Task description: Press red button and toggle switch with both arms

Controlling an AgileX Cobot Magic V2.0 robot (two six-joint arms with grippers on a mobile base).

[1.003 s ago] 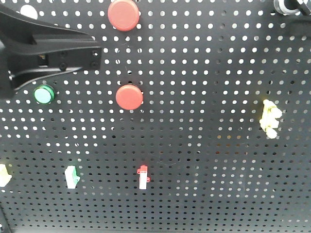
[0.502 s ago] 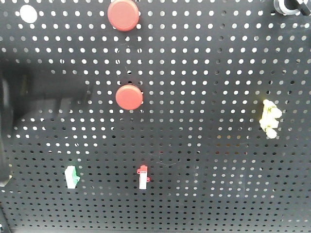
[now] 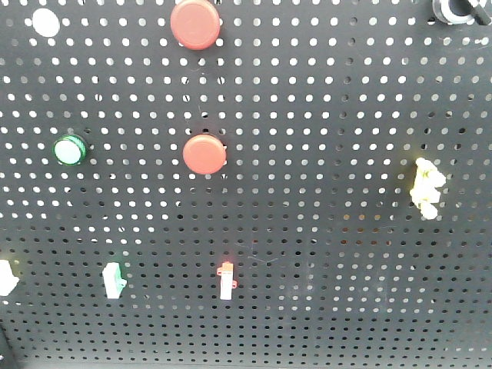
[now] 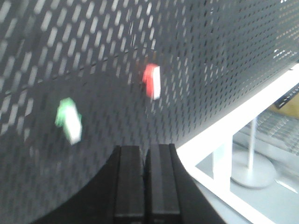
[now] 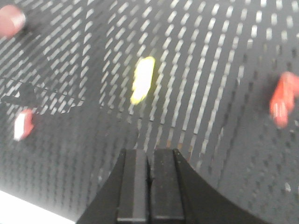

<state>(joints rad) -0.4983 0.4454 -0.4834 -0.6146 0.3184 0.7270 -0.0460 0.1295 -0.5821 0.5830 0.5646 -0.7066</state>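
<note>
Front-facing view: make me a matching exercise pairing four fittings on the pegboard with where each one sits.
Things:
1. larger red button
2. green round button
3. yellow part
4. red-and-white switch

Places:
A. far right, mid-height
B. top, left of centre
C. lower middle
D. far left, mid-height

Pairs: 1-B, 2-D, 3-A, 4-C
</note>
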